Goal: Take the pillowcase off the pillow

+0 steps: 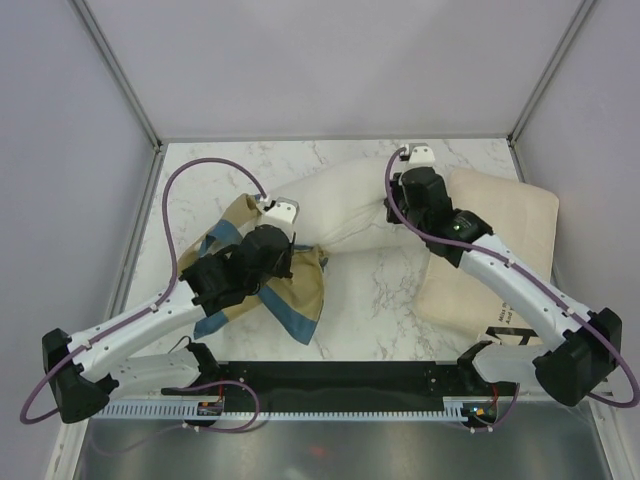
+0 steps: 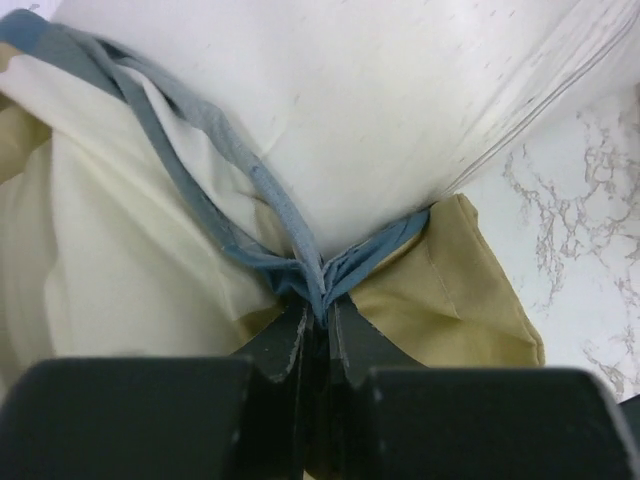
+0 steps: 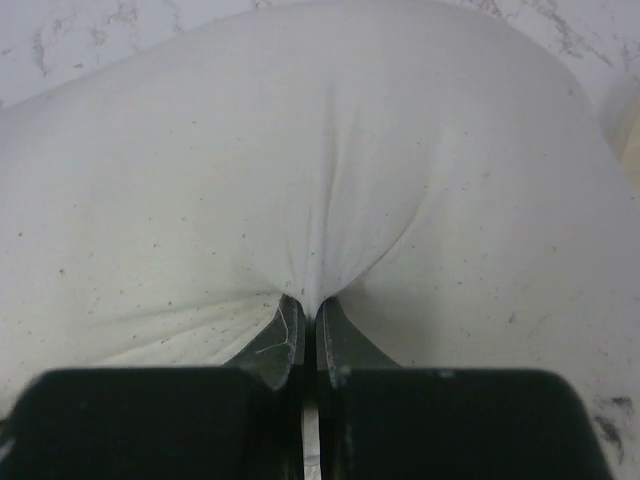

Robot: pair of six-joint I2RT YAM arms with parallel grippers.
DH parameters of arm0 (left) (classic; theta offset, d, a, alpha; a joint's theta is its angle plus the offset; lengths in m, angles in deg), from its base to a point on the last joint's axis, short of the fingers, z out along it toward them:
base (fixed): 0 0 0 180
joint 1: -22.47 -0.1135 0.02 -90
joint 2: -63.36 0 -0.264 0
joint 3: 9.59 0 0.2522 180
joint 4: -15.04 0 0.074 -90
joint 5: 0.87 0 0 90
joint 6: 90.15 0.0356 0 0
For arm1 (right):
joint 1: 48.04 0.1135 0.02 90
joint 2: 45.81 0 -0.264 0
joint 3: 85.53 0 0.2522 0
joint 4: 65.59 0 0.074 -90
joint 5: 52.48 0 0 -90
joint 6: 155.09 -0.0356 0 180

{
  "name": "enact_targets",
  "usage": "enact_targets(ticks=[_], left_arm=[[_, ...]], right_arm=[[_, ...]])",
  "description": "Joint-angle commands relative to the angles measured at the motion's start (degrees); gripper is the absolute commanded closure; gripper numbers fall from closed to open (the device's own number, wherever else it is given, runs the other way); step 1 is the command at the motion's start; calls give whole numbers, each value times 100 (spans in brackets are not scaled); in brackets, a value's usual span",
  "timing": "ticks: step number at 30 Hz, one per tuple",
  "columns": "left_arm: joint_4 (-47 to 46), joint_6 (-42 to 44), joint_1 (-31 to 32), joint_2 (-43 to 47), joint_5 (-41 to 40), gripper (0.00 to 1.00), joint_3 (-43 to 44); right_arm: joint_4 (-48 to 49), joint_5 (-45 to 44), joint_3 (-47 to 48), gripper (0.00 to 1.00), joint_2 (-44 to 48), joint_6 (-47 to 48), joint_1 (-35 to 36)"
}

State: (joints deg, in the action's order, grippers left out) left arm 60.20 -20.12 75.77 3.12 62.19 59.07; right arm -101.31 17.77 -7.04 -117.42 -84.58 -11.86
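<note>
The left gripper was clenched on the blue hem of the pillowcase, which was bunched at the left of the table. The right gripper pinched a fold of the pillow, which stretched toward the far edge. Bare marble showed between the arms.

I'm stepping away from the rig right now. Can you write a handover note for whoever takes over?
Left gripper: shut on the pillowcase at its blue hem.
Right gripper: shut on a pinch of the pillow.
The pillow lies across the table; the pillowcase is bunched at its left end.
Done: most of the pillow is bare.
Left: the pillow's left tip seems to sit in the case's mouth; pull them apart, then release.
A second cream pillow lies at the right.
</note>
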Motion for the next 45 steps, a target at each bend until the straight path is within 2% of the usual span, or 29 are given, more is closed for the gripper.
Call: enact_targets(ticks=[1, 12, 21, 24, 25, 27, 31, 33, 34, 37, 41, 44, 45], left_arm=[[885, -51, -144, 320, -611, 98, -146], [1649, -60, -206, 1296, -795, 98, 223], [1870, -192, -214, 1438, -567, 98, 267], [1467, -69, -206, 1139, 3, 98, 285], [1344, -78, -206, 842, 309, 98, 285], [809, -78, -206, 533, 644, 98, 224], [-352, -148, -197, -370, 1829, 98, 65], [-685, -131, -206, -618, 1929, 98, 179], [-748, -87, -197, -750, 1860, 98, 240], [-802, 159, -206, -1207, 1745, 98, 679], [-837, 396, -241, -1734, 1850, 98, 1408], [-881, 476, -258, -1885, 1894, 98, 1760], [-898, 537, -259, -1972, 1885, 98, 1840]], right_arm=[[438, -663, 619, 100, -1, 393, -928], [446, 119, 1226, 100, -669, 516, -2448], [587, 480, 1419, 100, -1161, 551, -2608], [648, 805, 1779, 100, -1511, 525, -2608], [623, 867, 2163, 100, -1653, 516, -2608], [509, 1025, 2578, 100, -2117, 499, -2608], [175, 1455, 3518, 100, -2638, 358, -2616], [-36, 1701, 3608, 60, -2569, 340, -2608], [-89, 1746, 3512, 33, -2472, 340, -2608], [-90, 1799, 2847, 18, -1779, 305, -2529], [-81, 1193, 1528, 11, -454, -246, -2029], [233, 1210, 420, 8, 120, -957, -1467], [357, 1193, 148, 7, 461, -1152, -1082]])
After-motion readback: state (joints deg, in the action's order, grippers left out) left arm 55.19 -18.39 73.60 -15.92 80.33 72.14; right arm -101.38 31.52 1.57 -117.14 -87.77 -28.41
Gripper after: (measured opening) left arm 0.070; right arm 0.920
